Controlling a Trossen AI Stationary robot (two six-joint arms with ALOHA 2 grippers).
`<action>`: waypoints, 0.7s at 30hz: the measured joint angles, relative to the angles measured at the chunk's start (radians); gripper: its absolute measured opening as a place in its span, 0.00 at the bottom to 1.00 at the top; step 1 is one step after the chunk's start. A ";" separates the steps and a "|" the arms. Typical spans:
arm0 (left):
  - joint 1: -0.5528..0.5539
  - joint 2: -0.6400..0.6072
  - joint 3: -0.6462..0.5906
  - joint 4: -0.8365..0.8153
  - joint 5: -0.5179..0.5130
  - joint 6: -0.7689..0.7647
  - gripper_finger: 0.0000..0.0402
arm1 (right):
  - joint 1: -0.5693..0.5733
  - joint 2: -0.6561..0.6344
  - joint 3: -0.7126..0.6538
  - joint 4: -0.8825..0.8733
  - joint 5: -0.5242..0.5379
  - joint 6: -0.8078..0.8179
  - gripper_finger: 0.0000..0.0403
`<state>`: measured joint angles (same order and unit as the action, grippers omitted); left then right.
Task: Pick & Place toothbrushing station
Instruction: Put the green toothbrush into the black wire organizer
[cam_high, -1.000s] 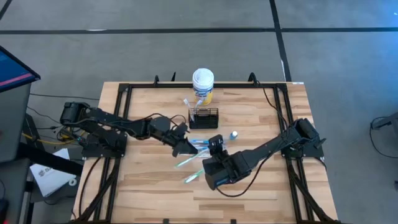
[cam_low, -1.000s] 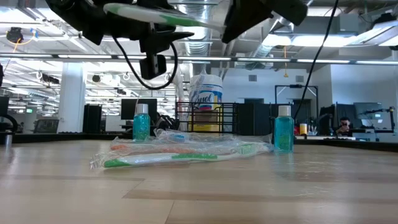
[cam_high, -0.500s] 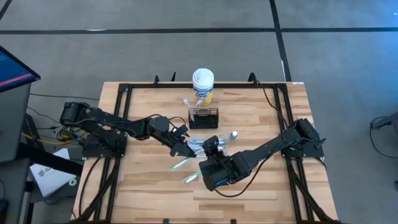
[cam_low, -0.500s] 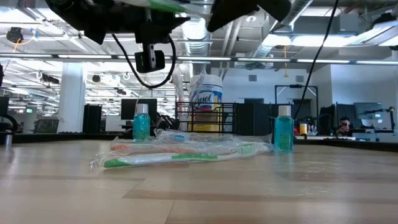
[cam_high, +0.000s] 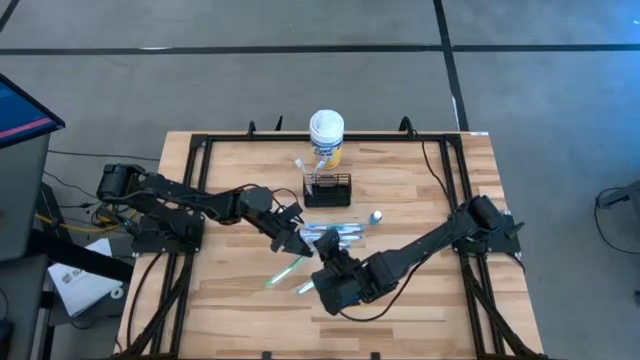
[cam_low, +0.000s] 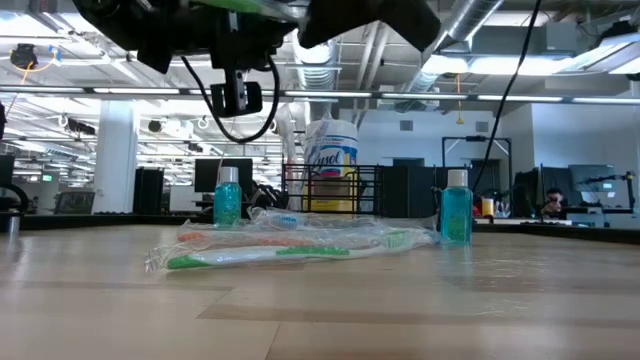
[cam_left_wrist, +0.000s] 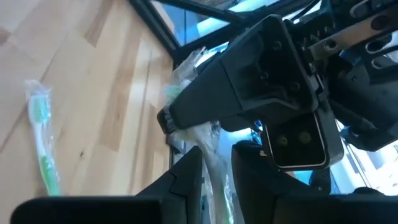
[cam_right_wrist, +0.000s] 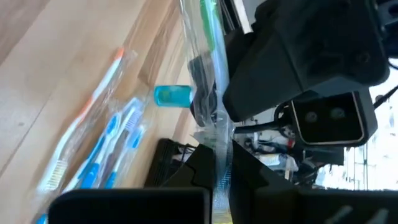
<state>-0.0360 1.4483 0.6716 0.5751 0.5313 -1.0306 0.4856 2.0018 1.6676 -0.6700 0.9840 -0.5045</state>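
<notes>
A green toothbrush in a clear wrapper (cam_high: 281, 272) hangs above the table's middle, and my right gripper is shut on it, my left part open around it. My left gripper (cam_high: 302, 244) comes from the left and my right gripper (cam_high: 325, 262) from the right, almost meeting. The toothbrushing station, a low black mesh caddy (cam_high: 328, 188), stands on its base farther back, in front of the yellow canister (cam_high: 327, 137). A second green toothbrush (cam_high: 304, 288) lies flat on the table. Blue wrapped brushes (cam_high: 336, 232) lie beside the grippers. My left gripper has the clear wrapper (cam_left_wrist: 210, 148) between its two part-open fingers, coming roughly level from the table's left. The wrapped brush is lifted clear of the table. My right gripper's body hides how far the wrapper runs on. My right gripper pinches the same clear wrapper (cam_right_wrist: 219, 134) between its two fingers, slanting down from the table's right. The green brush (cam_right_wrist: 208, 25) runs on beyond the fingers toward my left gripper. It hangs clear of the table (cam_low: 250, 8).
A small teal bottle (cam_high: 376, 215) stands right of the brushes, and the low view shows two such bottles (cam_low: 228, 195) (cam_low: 456, 205). An orange wrapped brush (cam_right_wrist: 93, 99) lies among the blue ones. A black frame (cam_high: 200, 150) borders the table.
My right gripper has moved toward the table's left and near edges and rolled at the wrist, staying shut. My left gripper has turned in place. The held green toothbrush's free end has swung toward the near left, still clear of the table.
</notes>
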 joint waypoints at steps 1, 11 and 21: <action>0.000 0.000 0.000 0.001 0.009 0.000 0.20 | 0.000 0.000 0.000 0.013 -0.002 -0.011 0.02; 0.000 0.000 0.000 0.007 0.062 0.000 0.20 | -0.002 -0.001 0.000 0.024 0.007 -0.030 0.02; 0.001 0.000 0.000 -0.027 0.077 0.001 0.04 | -0.002 -0.001 0.000 0.024 0.010 -0.033 0.04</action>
<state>-0.0350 1.4479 0.6720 0.5484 0.6080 -1.0298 0.4836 2.0006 1.6676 -0.6464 0.9939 -0.5377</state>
